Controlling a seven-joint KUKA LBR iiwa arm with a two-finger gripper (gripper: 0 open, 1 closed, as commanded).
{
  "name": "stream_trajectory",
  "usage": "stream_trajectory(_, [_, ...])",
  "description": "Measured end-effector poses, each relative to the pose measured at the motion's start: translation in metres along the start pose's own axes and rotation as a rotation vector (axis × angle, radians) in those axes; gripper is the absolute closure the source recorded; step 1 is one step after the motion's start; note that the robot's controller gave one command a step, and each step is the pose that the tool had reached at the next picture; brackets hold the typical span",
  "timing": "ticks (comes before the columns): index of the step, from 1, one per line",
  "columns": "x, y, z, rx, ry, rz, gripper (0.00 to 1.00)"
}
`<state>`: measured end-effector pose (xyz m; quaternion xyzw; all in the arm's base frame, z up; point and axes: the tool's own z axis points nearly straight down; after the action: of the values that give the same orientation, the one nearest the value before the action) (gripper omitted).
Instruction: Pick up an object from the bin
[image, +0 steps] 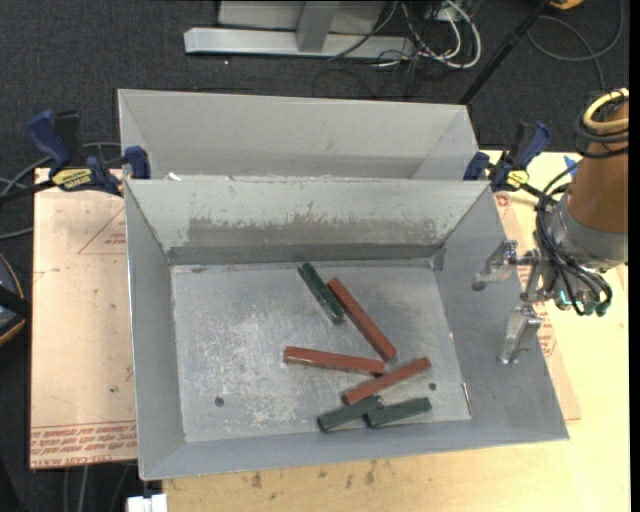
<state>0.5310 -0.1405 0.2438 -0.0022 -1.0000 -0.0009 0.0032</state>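
My gripper (502, 308) hangs over the bin's right sloping wall, open, with nothing between its fingers. Nearest to it, on the bin floor to its left, lies a red-brown bar (388, 380), slanted. Just below that lie two dark green bars (398, 410) (347, 418), end to end near the front wall. A longer red-brown bar (362, 318) runs diagonally through the middle of the floor.
A third red-brown bar (333, 360) lies almost level left of centre. A dark green bar (320, 292) rests against the upper end of the long diagonal one. The floor's left half is bare metal. The arm stands outside the right rim.
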Motion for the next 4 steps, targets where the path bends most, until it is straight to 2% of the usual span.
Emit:
stream_trajectory(1, [-0.002, 0.001, -0.004, 0.002, -0.008, -0.004, 0.00])
stream_trajectory(2, [0.004, 0.005, 0.043, 0.004, -0.014, -0.062, 0.00])
stream_trajectory(3, [0.008, 0.013, 0.110, 0.002, -0.012, -0.018, 0.00])
stream_trajectory(4, [-0.017, 0.023, 0.157, 0.001, -0.008, 0.027, 1.00])
